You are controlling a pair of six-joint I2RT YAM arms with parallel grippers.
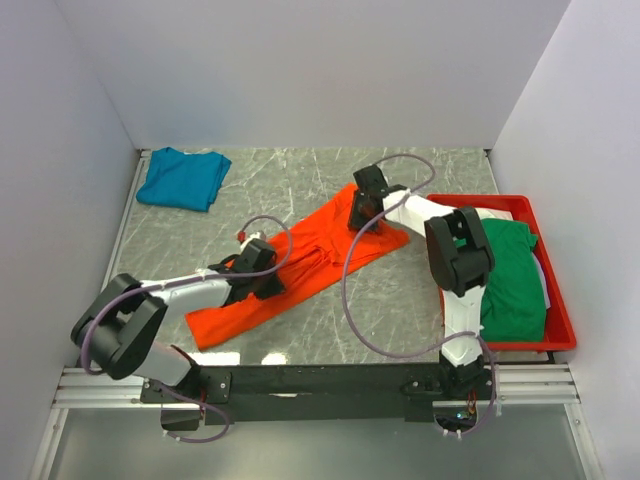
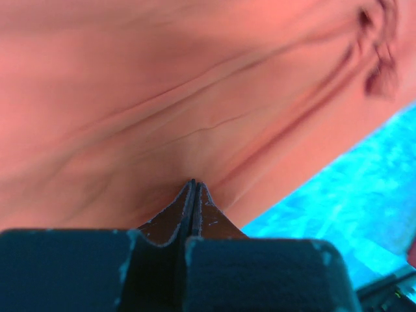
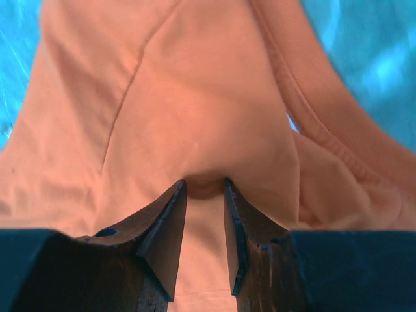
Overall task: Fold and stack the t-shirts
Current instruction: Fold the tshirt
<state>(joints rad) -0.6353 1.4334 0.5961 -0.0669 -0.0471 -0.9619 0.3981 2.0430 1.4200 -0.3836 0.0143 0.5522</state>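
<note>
The orange t-shirt (image 1: 300,275) lies rumpled and slantwise across the middle of the table. My left gripper (image 1: 262,272) is on its middle. In the left wrist view the jaws (image 2: 194,183) are shut, pinching the orange cloth (image 2: 195,97), and creases run out from the tips. My right gripper (image 1: 361,214) is at the shirt's far right end. Its jaws (image 3: 205,182) are narrowly apart, not yet closed on a bunched fold of orange cloth (image 3: 195,97). A folded teal t-shirt (image 1: 183,178) lies at the far left. A green t-shirt (image 1: 510,280) lies on a white one (image 1: 541,275).
A red plastic tray (image 1: 560,335) at the right holds the green and white shirts. Grey walls enclose the table on the left, back and right. The black rail (image 1: 320,380) with both arm bases runs along the near edge.
</note>
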